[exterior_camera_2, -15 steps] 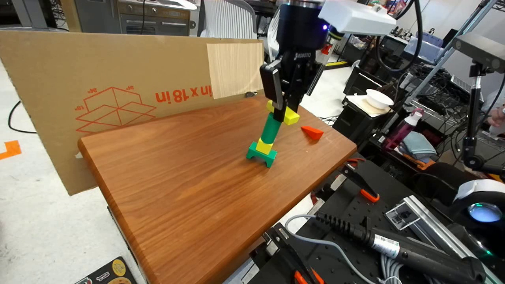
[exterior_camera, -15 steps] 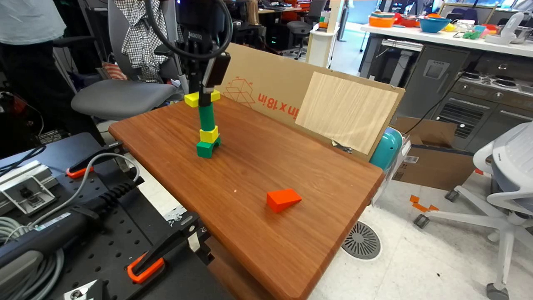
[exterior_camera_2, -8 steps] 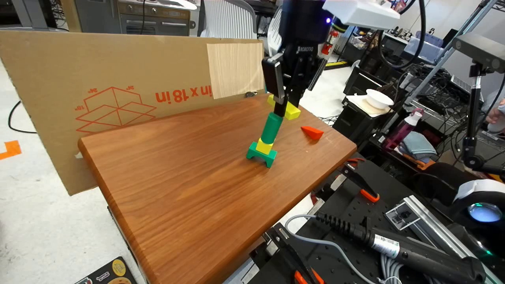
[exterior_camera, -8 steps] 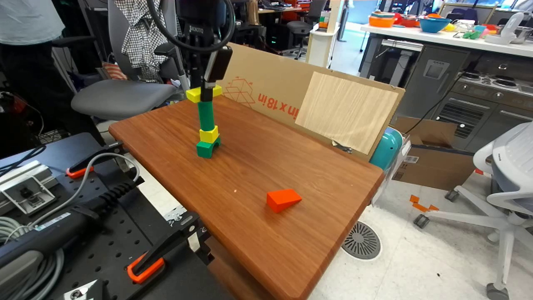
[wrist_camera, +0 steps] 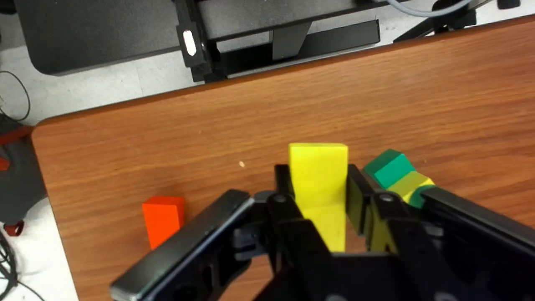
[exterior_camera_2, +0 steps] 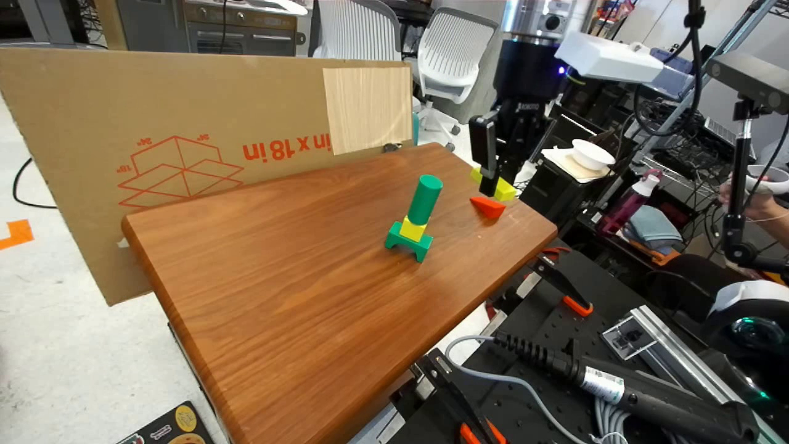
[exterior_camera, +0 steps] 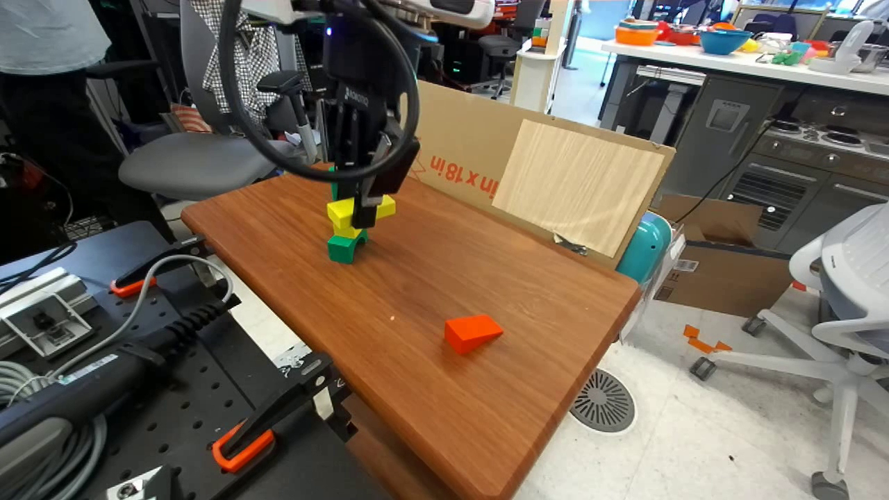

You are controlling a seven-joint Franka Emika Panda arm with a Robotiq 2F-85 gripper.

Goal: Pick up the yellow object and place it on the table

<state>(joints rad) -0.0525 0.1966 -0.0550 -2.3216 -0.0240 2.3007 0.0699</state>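
One table (exterior_camera_2: 290, 265): reddish-brown wood with a smooth finish, rounded edges and corners, grain running with the long edges.
Gripper (wrist_camera: 318, 182): pinching the yellow block (exterior_camera_2: 505, 190) near its middle.
Yellow block: in the air above the table; in the wrist view, between the orange-red wedge (exterior_camera: 474, 334) and the block stack (exterior_camera_2: 418, 213).
Orange-red wedge: lying on the wood near one short edge, well in from both long edges.
Block stack: upright, in from every edge; a green cylinder (exterior_camera_2: 426, 195) on a small yellow piece (exterior_camera_2: 412, 229) on a green arch (exterior_camera: 342, 248).
Pale speck (wrist_camera: 242, 164): between wedge and stack, a little toward the clamped long edge.
Clamped long edge: two black clamps (exterior_camera: 285, 399) with orange handles reach it from a black perforated board (exterior_camera: 208, 371).
Opposite long edge: tan cardboard (exterior_camera_2: 203, 117) stands along it, red print upside down, a pale wood-grain panel (exterior_camera_2: 368, 111) on its face.
Behind the cardboard: in an exterior view, a white counter (exterior_camera: 729, 60) with coloured bowls (exterior_camera: 724, 43), and an oven (exterior_camera: 785, 194).
Short edge by the wedge: pale floor (exterior_camera: 653, 451) off it, with a round drain (exterior_camera: 603, 401); past its corner with the cardboard, a white wheeled chair (exterior_camera_2: 457, 52).
Other short edge: just past it, a grey chair (exterior_camera: 208, 167) draped with a checked cloth (exterior_camera: 260, 62).
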